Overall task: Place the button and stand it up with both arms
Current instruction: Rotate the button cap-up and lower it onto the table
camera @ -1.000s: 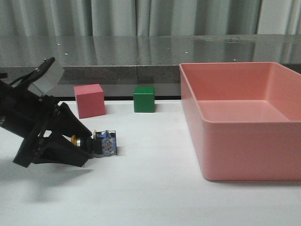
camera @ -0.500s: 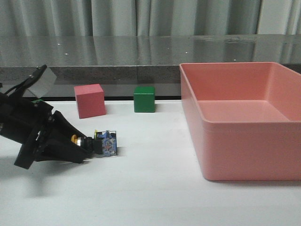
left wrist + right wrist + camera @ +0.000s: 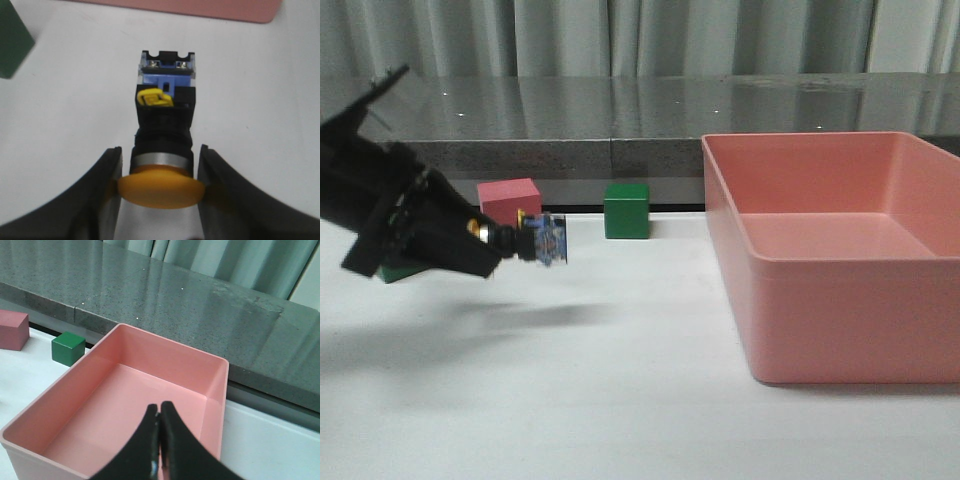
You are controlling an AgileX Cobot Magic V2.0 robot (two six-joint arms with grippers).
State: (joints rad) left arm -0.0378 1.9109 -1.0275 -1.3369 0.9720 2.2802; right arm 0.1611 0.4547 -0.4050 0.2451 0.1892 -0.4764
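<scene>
Button (image 3: 542, 241) in left hand (image 3: 485, 250), clear of pink bin (image 3: 840, 330).

A big pink bin (image 3: 840, 300) stands on the white table (image 3: 620, 400), at the right side. It is open at top w/ nothing inside. A green cube (image 3: 626, 210) sits near the table's back edge, a red cube (image 3: 510, 195) left of it, apart. Behind: grey stone ledge (image 3: 620, 110) & pale curtains (image 3: 620, 35).
</scene>
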